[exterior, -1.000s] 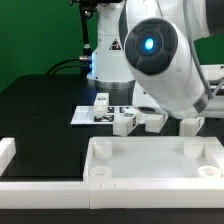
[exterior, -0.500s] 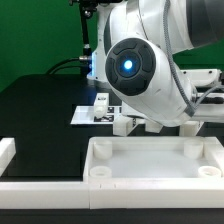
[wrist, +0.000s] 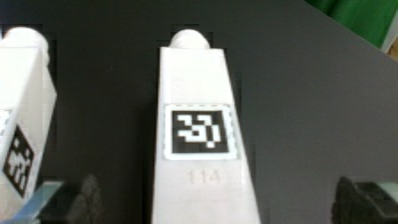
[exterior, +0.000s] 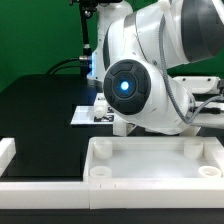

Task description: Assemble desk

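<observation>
The white rimmed tabletop point(exterior: 150, 162) lies at the front of the exterior view with round corner sockets showing. In the wrist view a white square leg point(wrist: 201, 130) with a black-and-white tag lies on the black table, its rounded peg end pointing away. My gripper point(wrist: 210, 200) is open, its two dark fingertips point(wrist: 54, 198) standing one on each side of this leg without touching it. A second tagged leg point(wrist: 18, 110) lies beside it. In the exterior view the arm hides the gripper; parts of legs point(exterior: 122, 128) show under it.
The marker board point(exterior: 90, 113) lies behind the legs in the exterior view. Low white border walls point(exterior: 35, 187) run along the front and a short wall block point(exterior: 6, 153) stands on the exterior view's left. A green backdrop stands behind the black table.
The arm has lowered and swung toward the exterior view's left, now covering the legs that showed a second ago.
</observation>
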`<action>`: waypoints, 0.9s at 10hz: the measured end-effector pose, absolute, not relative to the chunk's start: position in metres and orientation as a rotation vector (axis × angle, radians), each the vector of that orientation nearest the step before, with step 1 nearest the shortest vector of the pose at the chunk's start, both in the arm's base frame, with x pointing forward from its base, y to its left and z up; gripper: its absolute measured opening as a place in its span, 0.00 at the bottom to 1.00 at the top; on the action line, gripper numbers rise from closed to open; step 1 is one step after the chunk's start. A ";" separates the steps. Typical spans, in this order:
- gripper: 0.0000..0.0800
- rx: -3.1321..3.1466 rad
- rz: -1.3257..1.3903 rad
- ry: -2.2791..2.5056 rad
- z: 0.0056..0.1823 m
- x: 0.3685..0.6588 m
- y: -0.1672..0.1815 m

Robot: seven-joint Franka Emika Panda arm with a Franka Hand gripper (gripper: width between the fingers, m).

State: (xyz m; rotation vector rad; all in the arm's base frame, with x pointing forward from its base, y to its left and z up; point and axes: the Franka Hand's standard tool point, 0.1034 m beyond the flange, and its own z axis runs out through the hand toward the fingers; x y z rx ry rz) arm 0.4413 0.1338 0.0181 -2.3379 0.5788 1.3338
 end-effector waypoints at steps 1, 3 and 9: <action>0.81 -2.338 1.334 0.579 0.018 0.441 0.134; 0.65 -2.338 1.334 0.577 0.018 0.441 0.134; 0.35 -2.352 1.292 0.541 0.053 0.456 0.128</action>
